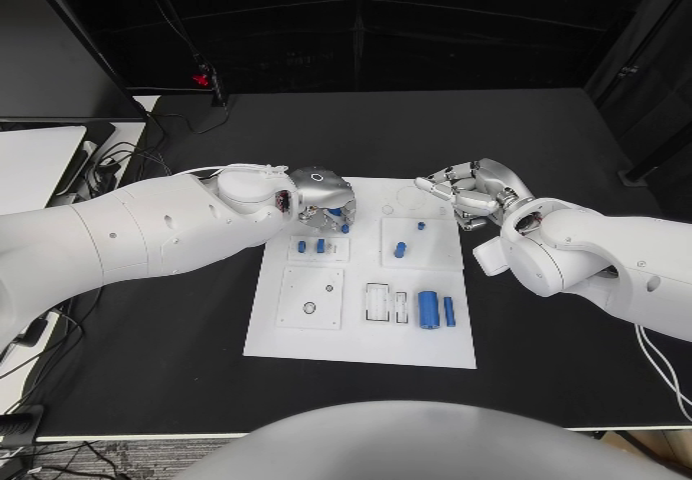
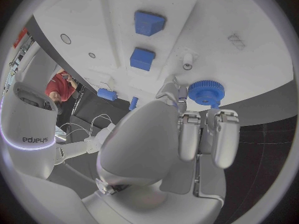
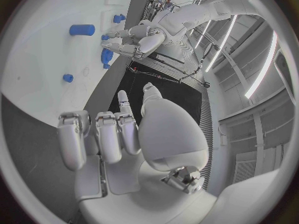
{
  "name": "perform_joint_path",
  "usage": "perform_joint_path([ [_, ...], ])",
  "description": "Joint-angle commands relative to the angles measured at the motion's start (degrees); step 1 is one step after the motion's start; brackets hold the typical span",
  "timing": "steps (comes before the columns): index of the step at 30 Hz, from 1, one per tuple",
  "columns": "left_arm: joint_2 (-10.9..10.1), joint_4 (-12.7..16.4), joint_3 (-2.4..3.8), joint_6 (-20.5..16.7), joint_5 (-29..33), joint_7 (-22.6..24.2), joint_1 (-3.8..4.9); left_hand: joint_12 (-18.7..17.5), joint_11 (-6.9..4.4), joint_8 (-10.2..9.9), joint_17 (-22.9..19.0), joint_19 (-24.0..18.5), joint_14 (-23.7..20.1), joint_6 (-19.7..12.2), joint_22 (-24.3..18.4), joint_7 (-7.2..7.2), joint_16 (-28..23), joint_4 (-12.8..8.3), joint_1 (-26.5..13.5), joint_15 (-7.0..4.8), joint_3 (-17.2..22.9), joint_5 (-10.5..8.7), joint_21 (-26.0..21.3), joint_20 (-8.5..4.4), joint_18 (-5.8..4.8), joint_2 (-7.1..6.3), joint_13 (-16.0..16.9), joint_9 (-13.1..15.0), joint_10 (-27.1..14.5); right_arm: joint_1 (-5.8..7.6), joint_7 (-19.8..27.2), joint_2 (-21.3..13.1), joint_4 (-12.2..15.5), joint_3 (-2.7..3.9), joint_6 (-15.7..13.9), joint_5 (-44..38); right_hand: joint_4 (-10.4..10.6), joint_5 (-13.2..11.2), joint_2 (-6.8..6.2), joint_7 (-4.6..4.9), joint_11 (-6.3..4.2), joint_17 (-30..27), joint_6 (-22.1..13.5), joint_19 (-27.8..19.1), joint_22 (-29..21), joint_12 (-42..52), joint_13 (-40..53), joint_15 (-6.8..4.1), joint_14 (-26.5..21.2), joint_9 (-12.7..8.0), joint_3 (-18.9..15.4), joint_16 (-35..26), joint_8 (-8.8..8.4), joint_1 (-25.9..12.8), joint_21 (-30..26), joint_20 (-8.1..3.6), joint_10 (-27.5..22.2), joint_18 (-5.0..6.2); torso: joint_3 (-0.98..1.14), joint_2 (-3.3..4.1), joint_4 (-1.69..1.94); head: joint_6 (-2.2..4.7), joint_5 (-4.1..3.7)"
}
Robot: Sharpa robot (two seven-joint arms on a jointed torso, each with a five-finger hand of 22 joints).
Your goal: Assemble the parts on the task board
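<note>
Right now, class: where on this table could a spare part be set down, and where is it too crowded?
Free: the black table left of the board, the strip right of it near the front, and the far table behind both hands. Crowded: the board's far end, where the left robot hand holds a blue gear and the right robot hand hovers.

You're looking at a matte black table (image 1: 361,130) against a dark back wall (image 1: 389,40), cables (image 1: 108,160) trailing off one side, and long ceiling light strips (image 3: 264,69) glowing overhead.
</note>
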Motion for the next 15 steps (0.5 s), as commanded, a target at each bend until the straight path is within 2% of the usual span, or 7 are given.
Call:
perform_joint_path([
  [1,0.0,-0.1,-0.13,1.7,-0.7,0.8,-0.12,0.0,-0.02,-0.3,15.1,6.2,6.1,0.3,15.1,0.01,0.0,0.1,0.2,-0.10,0.4,-0.24,0.2,-0.33,-0.37,0.18,0.0,-0.1,0.6,0.07,0.7,0.1,0.1,0.02,0.6,1.1,0.0,0.2,0.63,0.08,0.30,15.1,-0.3,5.9,15.1,0.1,15.1,0.30,6.1,0.1,-0.4,0.1,0.27,0.1,0.2,0.36,6.1,-0.42,-0.04,-0.02,-0.03,0.00,0.15],
  [15,0.2,-0.4,-0.12,1.8,-0.7,1.6,-0.15,-0.3,0.02,-0.6,15.1,6.2,6.1,0.3,15.1,0.06,0.0,0.2,-0.7,-0.09,0.3,-0.26,0.2,-0.31,-0.37,-0.11,-0.1,-0.1,0.6,0.07,0.7,0.2,0.1,0.02,0.6,1.2,0.0,0.2,0.63,0.08,0.30,15.1,-0.3,5.9,15.1,0.1,15.1,0.30,6.1,0.1,-0.4,0.1,0.27,0.1,0.2,0.36,6.1,-0.42,-0.02,0.01,-0.02,0.00,0.04],
])
